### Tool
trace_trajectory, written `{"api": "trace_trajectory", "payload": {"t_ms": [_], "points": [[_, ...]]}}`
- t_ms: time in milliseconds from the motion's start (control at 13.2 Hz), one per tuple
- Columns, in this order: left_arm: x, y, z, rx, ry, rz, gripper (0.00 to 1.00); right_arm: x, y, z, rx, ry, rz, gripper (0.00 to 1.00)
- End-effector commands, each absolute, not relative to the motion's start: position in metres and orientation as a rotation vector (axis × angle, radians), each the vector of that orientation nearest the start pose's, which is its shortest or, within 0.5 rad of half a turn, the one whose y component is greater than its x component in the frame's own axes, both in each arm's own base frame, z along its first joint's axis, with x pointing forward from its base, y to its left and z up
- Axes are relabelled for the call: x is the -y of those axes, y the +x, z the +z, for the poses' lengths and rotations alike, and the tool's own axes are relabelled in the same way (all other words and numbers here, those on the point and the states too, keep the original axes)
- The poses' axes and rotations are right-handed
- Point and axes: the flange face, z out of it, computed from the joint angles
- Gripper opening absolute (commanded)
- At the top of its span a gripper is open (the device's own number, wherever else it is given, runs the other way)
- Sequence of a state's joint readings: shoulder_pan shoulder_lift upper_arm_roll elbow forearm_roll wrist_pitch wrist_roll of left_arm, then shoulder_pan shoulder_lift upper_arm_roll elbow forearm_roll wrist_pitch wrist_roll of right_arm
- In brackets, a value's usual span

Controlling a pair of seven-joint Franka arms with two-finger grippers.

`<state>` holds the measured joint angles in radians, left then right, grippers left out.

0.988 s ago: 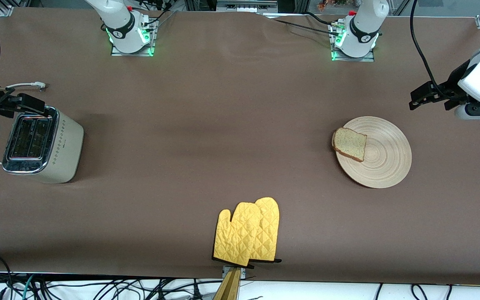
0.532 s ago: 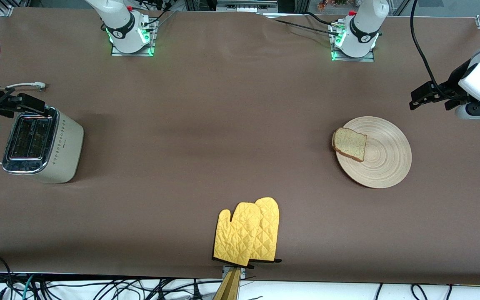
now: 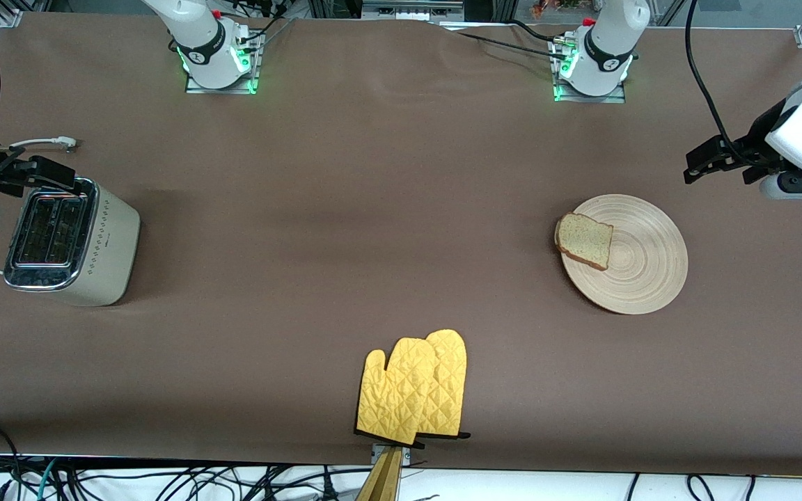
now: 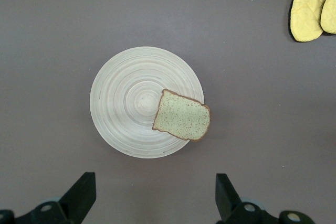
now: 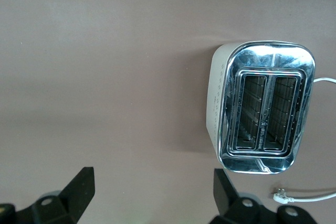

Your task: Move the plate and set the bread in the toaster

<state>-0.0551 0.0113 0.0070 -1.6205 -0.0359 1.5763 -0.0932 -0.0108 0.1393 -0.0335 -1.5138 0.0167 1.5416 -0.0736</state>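
Left gripper point(image 4: 152, 198), fingers wide and cut off at the frame edge, hangs over the counter point(image 3: 373, 209) beside the plate point(image 3: 641, 271); the bread point(image 3: 585, 241) overhangs its rim. Right gripper point(image 5: 149, 195), fingers wide, hangs beside the toaster point(image 3: 70, 240), its slots dark inside.

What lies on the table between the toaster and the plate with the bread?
Only bare brown cloth, per the front view, between toaster and plate; the yellow oven mitts lie nearer the camera, off that line.

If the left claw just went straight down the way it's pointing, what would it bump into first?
Probably bare table. The open left claw points down just beside the plate, not over it or the bread, though depth is hard to judge.
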Motion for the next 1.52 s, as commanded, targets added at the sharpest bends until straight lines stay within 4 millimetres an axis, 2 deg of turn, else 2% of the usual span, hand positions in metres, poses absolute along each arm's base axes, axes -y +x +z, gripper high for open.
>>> {"api": "trace_trajectory", "payload": {"t_ms": [0,1292,1368,1444], "points": [[0.033,0.559,0.600,0.075,-3.151,0.079,1.00,0.025,0.586,0.573,0.024,-3.122,0.181,1.00],[0.029,0.561,0.594,0.063,-3.141,0.097,1.00,0.025,0.586,0.573,0.024,-3.122,0.181,1.00],[0.028,0.559,0.591,0.066,-3.146,0.095,1.00,0.025,0.586,0.573,0.026,-3.121,0.181,1.00],[0.016,0.558,0.584,0.100,-3.148,0.100,1.00,0.025,0.586,0.573,0.024,-3.122,0.181,1.00]]}}
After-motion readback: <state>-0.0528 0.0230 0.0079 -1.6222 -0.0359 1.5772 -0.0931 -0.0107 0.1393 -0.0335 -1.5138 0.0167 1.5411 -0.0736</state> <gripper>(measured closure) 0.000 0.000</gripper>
